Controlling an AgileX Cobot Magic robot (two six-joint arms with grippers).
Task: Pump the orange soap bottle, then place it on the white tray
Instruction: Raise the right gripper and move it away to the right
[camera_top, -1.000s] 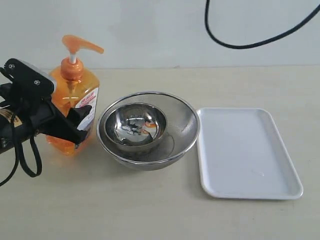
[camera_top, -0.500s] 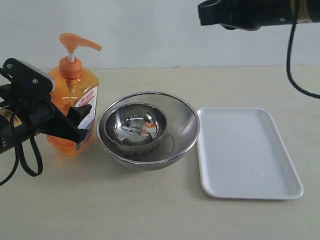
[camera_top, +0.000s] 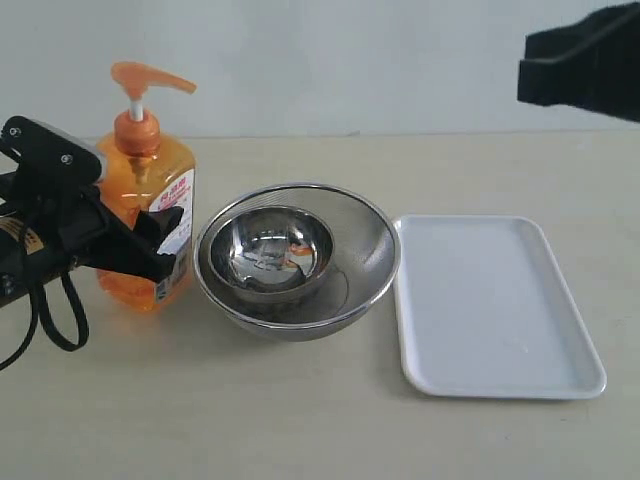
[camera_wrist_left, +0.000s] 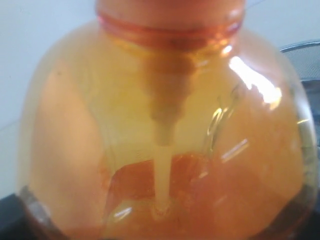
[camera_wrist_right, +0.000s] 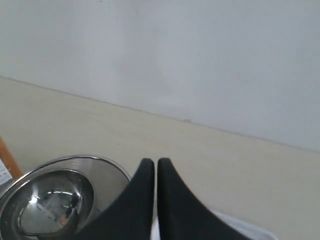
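**Soap bottle clamped at table's left**

On the table (camera_top: 300, 430), the white tray (camera_top: 495, 305) lies right of two nested steel bowls (camera_top: 372, 250). The orange soap bottle (camera_top: 140, 175) stands left of them, its red label print unreadable. The left end effector (camera_top: 150, 245) reaches in low, clamped on it. The right end effector (camera_wrist_right: 156, 167) hangs high, fingers together.

It looks like a robotics lab bench: a bare beige tabletop (camera_top: 300, 430) against a blank white wall (camera_top: 330, 60), a black cabled robot arm (camera_top: 60, 235) beside nested steel bowls (camera_top: 368, 258).
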